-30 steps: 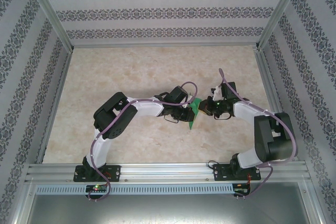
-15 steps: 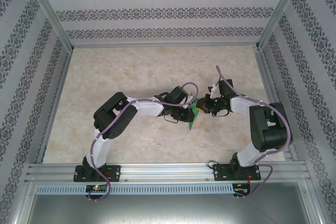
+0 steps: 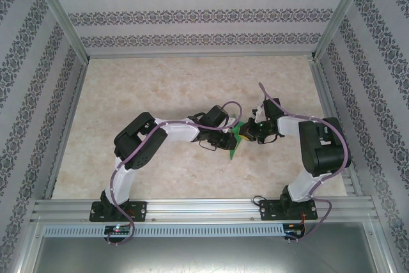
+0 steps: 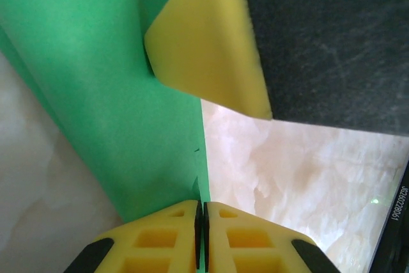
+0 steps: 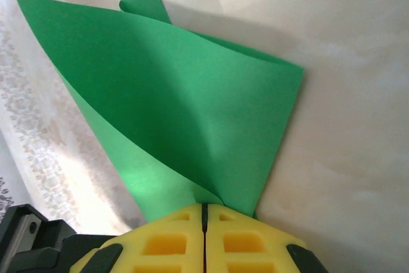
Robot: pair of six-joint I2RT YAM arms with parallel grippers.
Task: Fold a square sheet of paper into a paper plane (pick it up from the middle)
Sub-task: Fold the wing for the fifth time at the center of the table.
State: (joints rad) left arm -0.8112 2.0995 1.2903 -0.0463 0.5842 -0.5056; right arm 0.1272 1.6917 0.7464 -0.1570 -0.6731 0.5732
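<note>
The bright green sheet of paper (image 3: pixel 236 139) rests between both arms on the middle of the table, bent and partly folded. My left gripper (image 4: pixel 202 208) is partly open around one edge of the green sheet (image 4: pixel 108 94). A yellow finger (image 4: pixel 204 43) of the right gripper presses the paper from above in the left wrist view. My right gripper (image 5: pixel 205 209) is shut on a pinched fold of the sheet (image 5: pixel 179 113), which fans out in curved layers with one corner curled at the top. From above, the left gripper (image 3: pixel 228 140) and right gripper (image 3: pixel 246 132) meet at the paper.
The marble-patterned tabletop (image 3: pixel 172 87) spreads around the arms. Patterned walls and metal frame rails (image 3: pixel 198 55) enclose it on three sides. Purple cables loop along both arms.
The right arm has pulled its elbow in and lowered its gripper. The paper is still between the two grippers. The left arm has barely moved.
</note>
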